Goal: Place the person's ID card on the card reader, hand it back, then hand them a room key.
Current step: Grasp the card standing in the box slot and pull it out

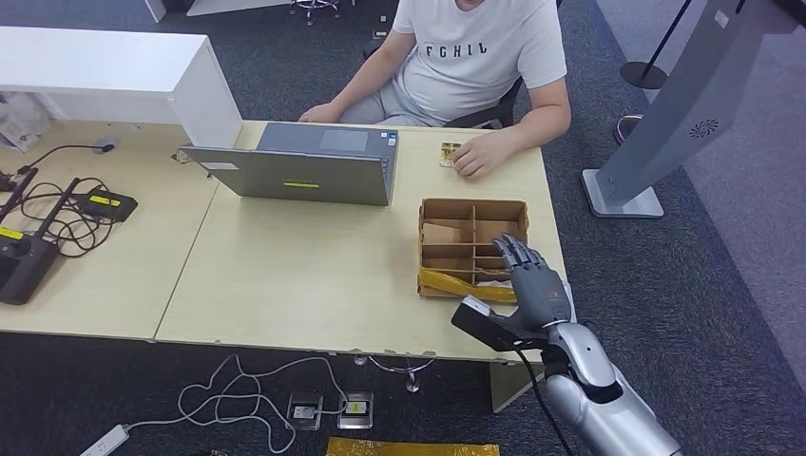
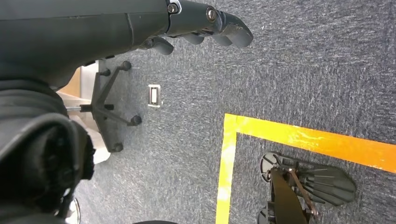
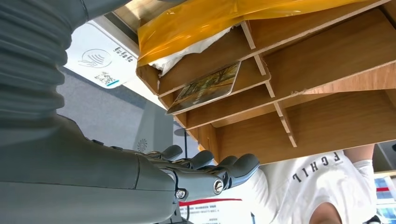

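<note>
Hovering empty, fingers apart, the right hand [image 1: 532, 282] sits over the wooden divided box [image 1: 432, 211], where a picture-printed card [image 3: 205, 87] lies in one compartment. The person's hand [image 1: 482, 153] covers the ID card [image 1: 448, 152]. The left hand [image 2: 205, 25] hangs with fingers loosely apart.

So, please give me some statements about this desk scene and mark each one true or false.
1. The right hand hovers over the wooden divided box. True.
2. The right hand holds a card. False: it holds nothing.
3. A picture card lies in a compartment of the box. True.
4. The laptop is closed flat. False: it stands open.
5. The person's hand rests on the table beside a small card. True.
6. The left hand grips a key. False: it hangs above the carpet, holding nothing.
</note>
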You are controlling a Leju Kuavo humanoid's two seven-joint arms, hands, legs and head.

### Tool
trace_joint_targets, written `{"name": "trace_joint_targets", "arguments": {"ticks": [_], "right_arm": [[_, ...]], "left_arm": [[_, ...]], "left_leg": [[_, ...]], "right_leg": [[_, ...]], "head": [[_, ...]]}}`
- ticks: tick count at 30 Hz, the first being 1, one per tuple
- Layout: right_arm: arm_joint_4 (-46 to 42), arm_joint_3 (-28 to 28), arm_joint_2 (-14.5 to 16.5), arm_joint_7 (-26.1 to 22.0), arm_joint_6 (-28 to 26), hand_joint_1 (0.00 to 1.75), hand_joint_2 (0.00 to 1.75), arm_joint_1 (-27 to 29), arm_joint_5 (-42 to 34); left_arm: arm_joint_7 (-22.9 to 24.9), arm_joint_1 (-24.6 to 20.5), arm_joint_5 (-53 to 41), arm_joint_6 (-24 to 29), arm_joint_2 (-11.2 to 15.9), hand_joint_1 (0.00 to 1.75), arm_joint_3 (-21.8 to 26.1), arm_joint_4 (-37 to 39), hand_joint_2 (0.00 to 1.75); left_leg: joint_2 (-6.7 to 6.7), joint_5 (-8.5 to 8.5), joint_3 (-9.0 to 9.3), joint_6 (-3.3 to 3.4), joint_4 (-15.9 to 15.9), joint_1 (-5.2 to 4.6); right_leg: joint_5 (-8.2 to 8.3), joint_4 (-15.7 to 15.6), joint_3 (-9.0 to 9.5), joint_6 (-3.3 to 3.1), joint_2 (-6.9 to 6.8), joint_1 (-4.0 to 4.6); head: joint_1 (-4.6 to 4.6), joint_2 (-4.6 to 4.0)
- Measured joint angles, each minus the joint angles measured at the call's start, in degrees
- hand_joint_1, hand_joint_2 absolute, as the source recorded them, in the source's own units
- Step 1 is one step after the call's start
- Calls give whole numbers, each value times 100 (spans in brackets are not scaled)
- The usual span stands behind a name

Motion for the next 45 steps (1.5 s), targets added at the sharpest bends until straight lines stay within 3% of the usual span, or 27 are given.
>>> {"name": "trace_joint_targets", "arguments": {"ticks": [20,45], "right_arm": [[-3,-131,60,84,305,0,175,-47,314],[532,-174,321,-194,124,0,175,-469,537]], "left_arm": [[-30,0,3,-3,-4,0,0,0,0],[-30,-2,4,-21,-6,0,0,0,0]], "left_leg": [[0,0,0,0,0,0],[0,0,0,0,0,0]], "right_leg": [[0,0,0,0,0,0],[0,0,0,0,0,0]], "head": [[-1,0],[0,0]]}}
